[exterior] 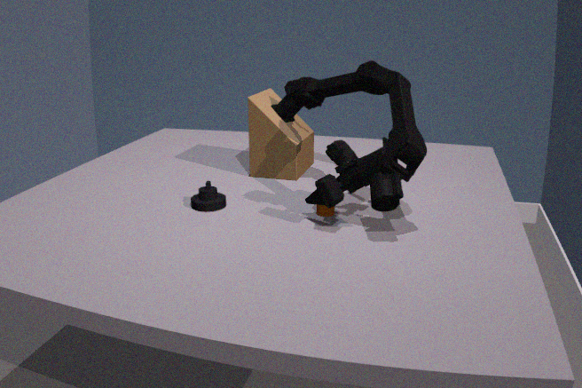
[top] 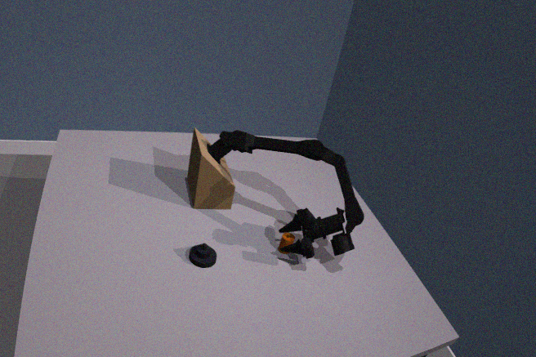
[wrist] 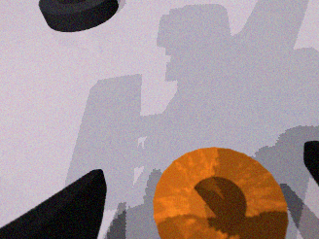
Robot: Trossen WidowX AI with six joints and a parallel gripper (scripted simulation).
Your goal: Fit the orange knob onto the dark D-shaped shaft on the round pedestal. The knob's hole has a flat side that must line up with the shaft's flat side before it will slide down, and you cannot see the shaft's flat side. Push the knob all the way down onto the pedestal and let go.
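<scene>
The orange knob (top: 284, 244) (exterior: 325, 210) (wrist: 175, 199) stands upright on the table, hole upward. In the wrist view its D-shaped hole has its flat side toward the lower left. My gripper (top: 282, 240) (wrist: 201, 165) is open wide, with one finger on each side of the knob and a gap to each in the wrist view. In the exterior view the near finger hides the knob's upper part. The dark round pedestal (top: 202, 261) (exterior: 208, 205) (wrist: 80, 19) stands apart to the left, its thin shaft (top: 203, 244) (exterior: 208, 183) bare. The shaft's flat side cannot be made out.
A tan wooden wedge-shaped block (top: 211, 193) (exterior: 270, 153) stands behind, around the arm's base. The arm arches out to the right of it and comes down to the knob. Shadows of the arm and gripper fall around the knob and toward the pedestal. The table's right edge lies beyond the arm.
</scene>
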